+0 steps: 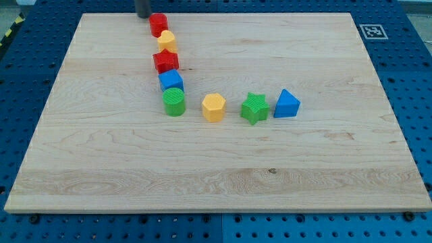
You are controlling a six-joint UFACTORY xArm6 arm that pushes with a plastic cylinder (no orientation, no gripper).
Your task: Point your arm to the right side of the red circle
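The red circle (158, 24) stands near the board's top edge, at the head of a column of blocks. My tip (143, 16) is the lower end of a dark rod that enters at the view's top. It sits just left of the red circle, close to it or touching it. Below the circle come a yellow block (167, 40), a red star (165, 61), a blue cube (171, 81) and a green cylinder (174, 102). To the right of the cylinder, in a row, are a yellow hexagon (213, 106), a green star (254, 108) and a blue triangle (287, 104).
The wooden board (216, 175) lies on a blue perforated table (412, 81). A black-and-white marker tag (372, 31) is at the board's top right corner.
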